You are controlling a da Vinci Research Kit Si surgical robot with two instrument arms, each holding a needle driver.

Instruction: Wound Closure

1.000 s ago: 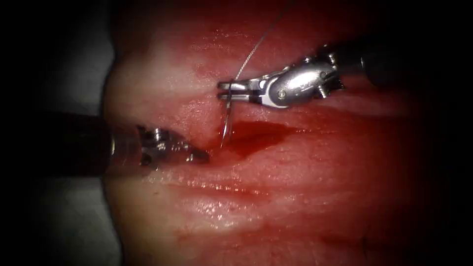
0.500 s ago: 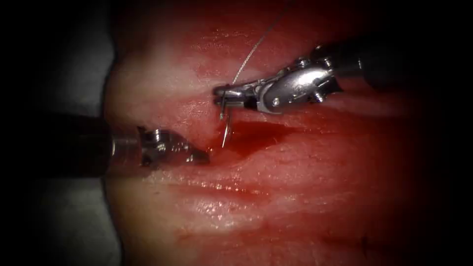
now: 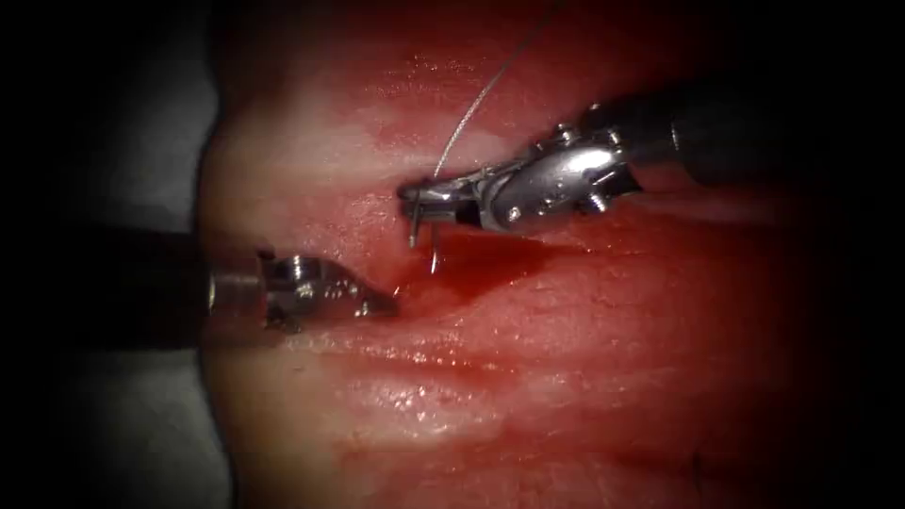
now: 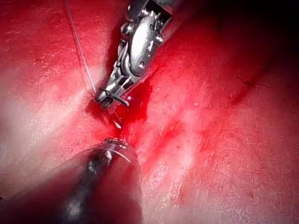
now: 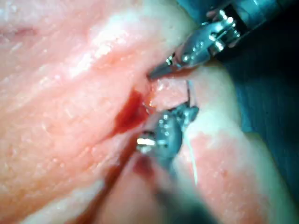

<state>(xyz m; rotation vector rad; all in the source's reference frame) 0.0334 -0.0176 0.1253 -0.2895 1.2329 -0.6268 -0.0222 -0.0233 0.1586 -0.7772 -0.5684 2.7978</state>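
Endoscope view: the right tool [image 3: 424,195] comes in from the right, its jaws clamped on the needle [image 3: 434,247] near the thread end of its curve. The needle hangs down from the jaws, its point at the pool of red fluid [image 3: 490,262] in the cut [image 3: 415,278]; whether the point is in the tissue [image 3: 566,377] cannot be told. The thread [image 3: 481,94] runs up and to the right from the jaws. The left tool [image 3: 377,303] lies left of the cut, jaws together, tip against the wound edge, holding nothing that can be made out.

Left wrist view: the right tool [image 4: 110,98] grips the needle [image 4: 117,119] just above the red cut; the thread [image 4: 79,51] leads away over the tissue.

Right wrist view: the left tool [image 5: 161,71] rests its closed tip at the cut's edge; the right tool [image 5: 187,114] sits beside the thread [image 5: 191,158].

No writing or marks can be read on either tool.
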